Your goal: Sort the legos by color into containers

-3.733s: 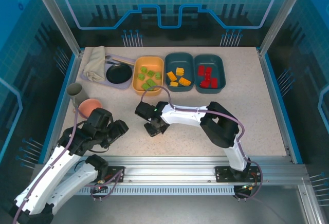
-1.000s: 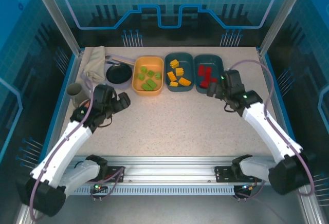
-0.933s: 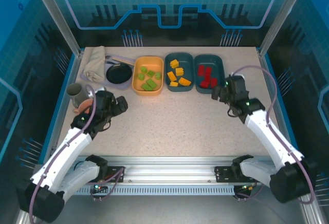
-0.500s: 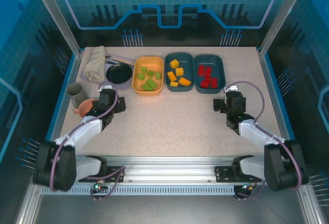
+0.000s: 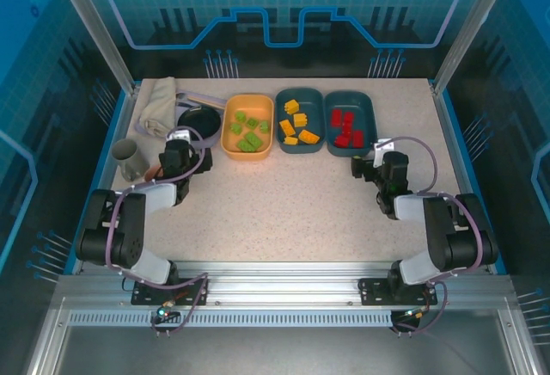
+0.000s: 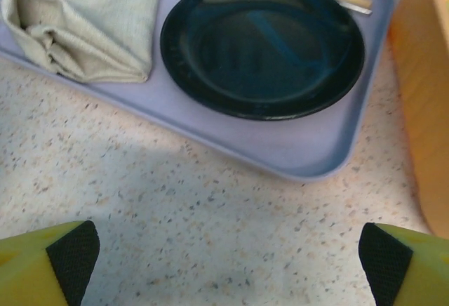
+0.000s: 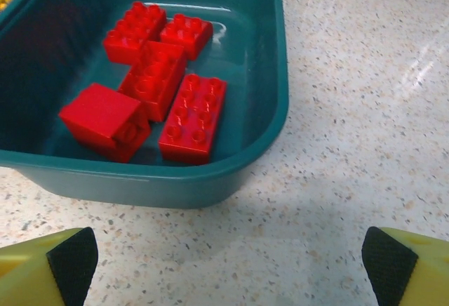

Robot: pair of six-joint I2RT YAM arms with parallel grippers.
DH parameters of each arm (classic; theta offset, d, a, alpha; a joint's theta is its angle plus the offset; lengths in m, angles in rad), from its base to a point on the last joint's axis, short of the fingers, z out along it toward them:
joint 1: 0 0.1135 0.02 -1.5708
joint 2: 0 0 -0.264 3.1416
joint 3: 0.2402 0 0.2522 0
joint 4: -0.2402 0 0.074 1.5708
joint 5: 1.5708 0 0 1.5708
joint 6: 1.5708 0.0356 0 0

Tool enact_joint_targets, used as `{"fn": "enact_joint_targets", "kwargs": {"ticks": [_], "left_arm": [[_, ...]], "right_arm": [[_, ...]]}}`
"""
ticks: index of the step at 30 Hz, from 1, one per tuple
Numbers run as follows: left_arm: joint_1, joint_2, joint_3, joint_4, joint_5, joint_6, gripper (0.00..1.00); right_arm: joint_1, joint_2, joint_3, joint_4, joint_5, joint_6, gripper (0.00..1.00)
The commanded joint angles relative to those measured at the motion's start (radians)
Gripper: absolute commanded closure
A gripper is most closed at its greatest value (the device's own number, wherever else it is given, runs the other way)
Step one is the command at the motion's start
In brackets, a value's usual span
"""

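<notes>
Three containers stand in a row at the back. The orange-yellow tub (image 5: 247, 126) holds lime green legos (image 5: 249, 131). The middle teal tub (image 5: 300, 121) holds orange-yellow legos (image 5: 297, 127). The right teal tub (image 5: 351, 123) (image 7: 266, 102) holds several red legos (image 5: 345, 128) (image 7: 163, 90). My left gripper (image 5: 180, 143) (image 6: 224, 264) is open over bare table, just short of the black pan. My right gripper (image 5: 368, 167) (image 7: 224, 264) is open and empty, low over the table in front of the red tub's near right corner.
A lavender tray (image 6: 309, 148) carries the black pan (image 5: 198, 122) (image 6: 263, 46) and a folded beige cloth (image 5: 158, 105) (image 6: 84, 18). A grey cup (image 5: 129, 158) and a pink bowl (image 5: 153, 171) sit at the left edge. The orange tub's wall (image 6: 431, 109) lies right of the left gripper.
Both arms have moved low toward the back tubs, grippers open and empty. Since the earliest frame the right arm left the table's middle, and the middle tub holds one more orange-yellow brick.
</notes>
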Motion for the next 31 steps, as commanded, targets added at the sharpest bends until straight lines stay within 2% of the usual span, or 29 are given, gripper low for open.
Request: {"fn": "enact_joint_targets", "kwargs": {"ticks": [1,4,5,31], "left_arm": [[0.007,-0.036,-0.095,0.206,0.059,0.026,0.01],[0.007,0.009,-0.174,0.397,0.042,0.026,0.01],[0.007,-0.005,-0.169,0.345,0.041,0.019,0.01],[0.008,-0.003,-0.162,0.347,0.042,0.019,0.01]], "right_arm": [[-0.006,0.007,-0.009,0.101,-0.032,-0.017,0.00],[-0.003,0.008,-0.008,0.102,-0.027,-0.019,0.00],[-0.001,0.008,-0.008,0.103,-0.024,-0.019,0.00],[0.010,0.009,-0.006,0.099,-0.011,-0.026,0.00]]}}
